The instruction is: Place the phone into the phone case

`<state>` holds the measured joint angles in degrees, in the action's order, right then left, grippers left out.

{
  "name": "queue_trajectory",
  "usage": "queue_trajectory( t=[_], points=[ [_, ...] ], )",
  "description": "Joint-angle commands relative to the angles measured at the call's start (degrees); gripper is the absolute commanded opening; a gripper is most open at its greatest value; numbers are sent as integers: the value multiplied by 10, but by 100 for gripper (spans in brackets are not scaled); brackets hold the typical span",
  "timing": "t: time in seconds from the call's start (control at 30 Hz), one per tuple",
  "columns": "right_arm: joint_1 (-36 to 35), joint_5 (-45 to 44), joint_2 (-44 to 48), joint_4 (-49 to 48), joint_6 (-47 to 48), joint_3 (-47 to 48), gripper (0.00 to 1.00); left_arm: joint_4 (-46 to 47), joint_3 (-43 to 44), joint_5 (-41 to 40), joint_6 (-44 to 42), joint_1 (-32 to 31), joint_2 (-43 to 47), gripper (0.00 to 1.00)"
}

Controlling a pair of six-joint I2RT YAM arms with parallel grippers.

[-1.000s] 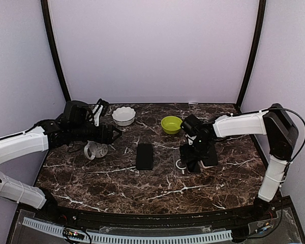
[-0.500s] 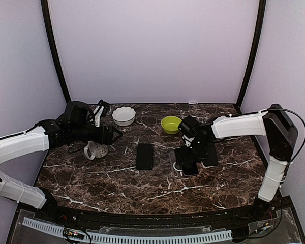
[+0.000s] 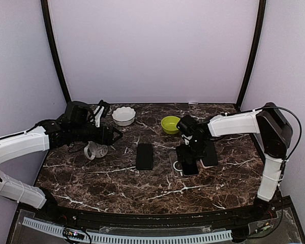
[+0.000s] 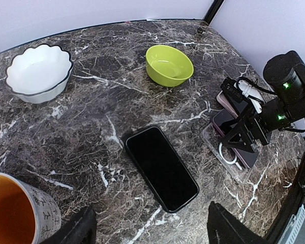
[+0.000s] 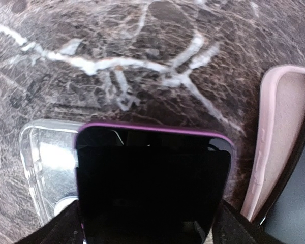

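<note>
Nearer than the clear phone case, the counter is bare marble out to its front edge, with open room on that side. The right fingers are closed on the 2 long sides of the purple-edged phone. They hold it over the case so that it covers the case's right part, while the case's left wall and a corner stick out. Whether the phone's lower end touches the case is hidden.

Just right of the case lies a pink case, its edge close alongside the phone, so that side is tight. Left of the case, a black phone lies flat and face up, with a strip of bare marble between them.

Well left of the case, the left fingers are spread wide and hold nothing. They hang above the counter beside a mug with an orange inside.

Beyond the case stand 2 bowls, a green bowl just behind it and a white bowl farther left, near the back wall.
</note>
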<state>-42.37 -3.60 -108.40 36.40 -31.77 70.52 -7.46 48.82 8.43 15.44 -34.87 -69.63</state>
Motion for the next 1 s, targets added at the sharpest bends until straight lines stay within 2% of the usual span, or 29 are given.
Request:
queue_trajectory(
  t=[0.0, 0.2, 0.33, 0.4, 0.57, 0.67, 0.77, 0.83, 0.97],
  points=[
    [5, 33, -10, -33, 5, -10, 78, -6, 13, 9, -8, 3, 2, 75],
    [6, 26, 4, -24, 11, -7, 55, -41, 35, -1, -32, 3, -21, 68],
    [5, -5, 46, -26, 3, -10, 45, -40, 41, 15, -42, -1, -31, 66],
    [5, -29, 75, -26, -1, -13, 41, -32, 42, 12, -55, -17, -33, 67],
    [4, -73, 139, -33, -10, -33, 29, -27, 54, -39, -104, -105, -41, 67],
    [-1, -124, 166, -39, -32, -43, 20, -15, 52, -12, -98, -123, -49, 67],
    [-44, -210, 176, -68, -73, -47, 0, -8, 62, -7, -89, -123, -61, 67],
    [-86, -268, 172, -98, -92, -50, 0, -12, 78, -29, -88, -122, -72, 68],
    [-150, -354, 138, -119, -125, -43, 0, -36, 123, -95, -92, -122, -95, 75]
  ],
)
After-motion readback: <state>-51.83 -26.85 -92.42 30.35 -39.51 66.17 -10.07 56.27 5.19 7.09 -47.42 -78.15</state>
